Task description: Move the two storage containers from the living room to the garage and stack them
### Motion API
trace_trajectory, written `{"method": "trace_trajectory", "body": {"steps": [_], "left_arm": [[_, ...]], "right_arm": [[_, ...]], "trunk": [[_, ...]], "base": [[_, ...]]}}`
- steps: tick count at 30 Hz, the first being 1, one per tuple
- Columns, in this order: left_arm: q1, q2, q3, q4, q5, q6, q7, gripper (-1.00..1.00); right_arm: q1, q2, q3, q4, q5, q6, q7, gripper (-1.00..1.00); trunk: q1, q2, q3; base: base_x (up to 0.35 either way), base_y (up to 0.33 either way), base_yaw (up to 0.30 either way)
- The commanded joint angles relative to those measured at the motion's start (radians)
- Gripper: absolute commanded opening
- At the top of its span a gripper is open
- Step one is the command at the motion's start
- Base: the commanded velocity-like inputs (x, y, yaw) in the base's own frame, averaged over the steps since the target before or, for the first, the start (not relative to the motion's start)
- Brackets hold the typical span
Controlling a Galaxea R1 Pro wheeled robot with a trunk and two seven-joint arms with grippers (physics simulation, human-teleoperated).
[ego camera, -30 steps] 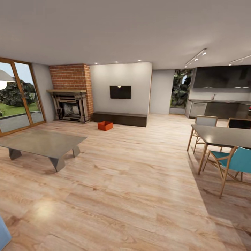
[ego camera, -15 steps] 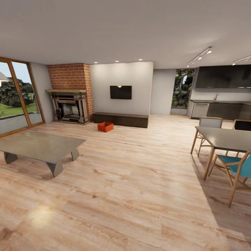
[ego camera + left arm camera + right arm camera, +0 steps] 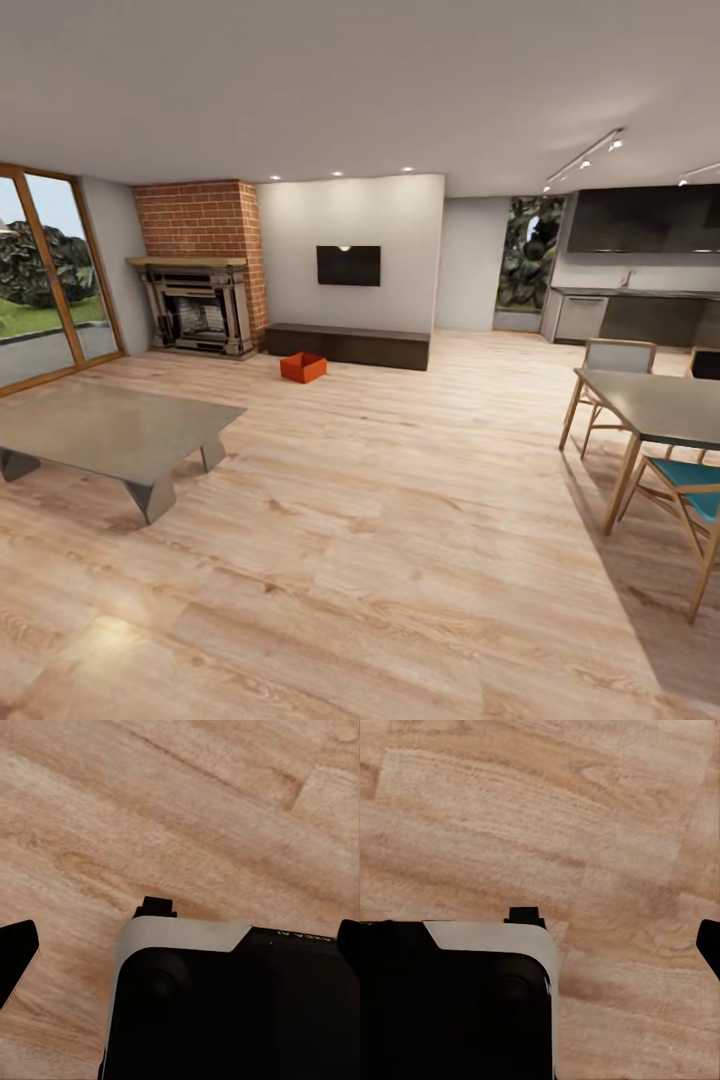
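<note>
Far off, one storage container [image 3: 302, 367] sits open-topped beside the low bench [image 3: 348, 345].

Wood-plank floor [image 3: 400, 520]: orange-red container [image 3: 303, 367] beside dark low bench [image 3: 350, 345]

Left wrist view: robot's base [image 3: 225, 1012] is a big glossy black block w/ a pale grey-white top band, rounded corner, one end cut at a slant. Small black tab on the upper edge, faint lettering, too small to read. Black fingers [image 3: 15, 956] at the frame edges.

Right wrist view: same black body [image 3: 450, 1012], white rounded band, black tab.
</note>
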Motion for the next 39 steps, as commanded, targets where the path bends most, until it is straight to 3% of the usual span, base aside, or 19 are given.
{"method": "trace_trajectory", "body": {"steps": [1,39], "left_arm": [[-0.001,0.000,-0.006,0.001,0.008,-0.003,0.001,1.00],[-0.001,-0.001,-0.007,0.001,0.008,-0.003,0.002,1.00]], "right_arm": [[-0.001,0.000,0.000,0.003,0.001,-0.006,-0.002,1.00],[-0.001,0.001,0.002,0.003,0.001,-0.006,-0.002,1.00]], "trunk": [[0.001,-0.001,-0.001],[0.001,-0.001,-0.001]], "base": [[0.322,0.097,0.000],[0.322,0.029,0.000]]}}
